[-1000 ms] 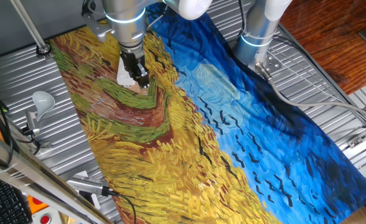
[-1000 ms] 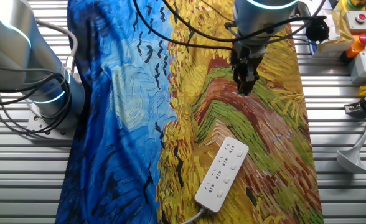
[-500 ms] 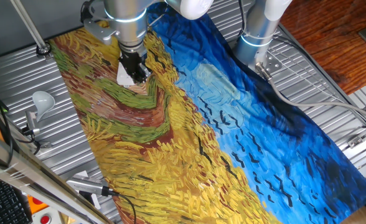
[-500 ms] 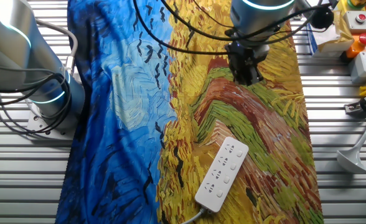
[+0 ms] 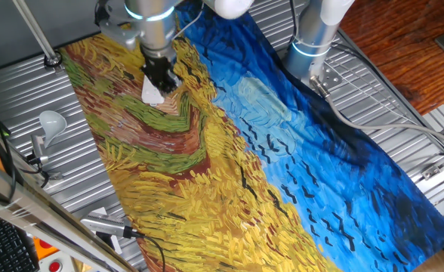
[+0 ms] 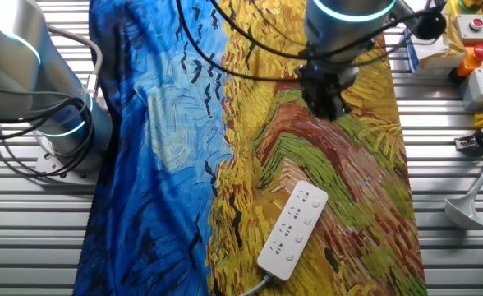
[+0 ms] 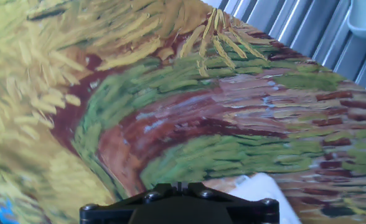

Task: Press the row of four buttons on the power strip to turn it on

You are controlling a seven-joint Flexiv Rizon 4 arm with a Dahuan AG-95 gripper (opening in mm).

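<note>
Hangs over the painted cloth (image 6: 184,148) on the counter (image 6: 447,247), the tool (image 6: 324,105) well apart from the strip (image 6: 293,229); finger state cannot be told.

One power strip (image 6: 293,229), one pincer (image 6: 327,105), one painted cloth (image 6: 184,148), one white ladle, two arm bases.

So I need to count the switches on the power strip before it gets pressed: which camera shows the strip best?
The other fixed view: the whole power strip lies uncovered on the painted cloth. In one fixed view only a white corner peeks out behind the pincer. The hand view catches just one rounded end at the bottom edge.
</note>
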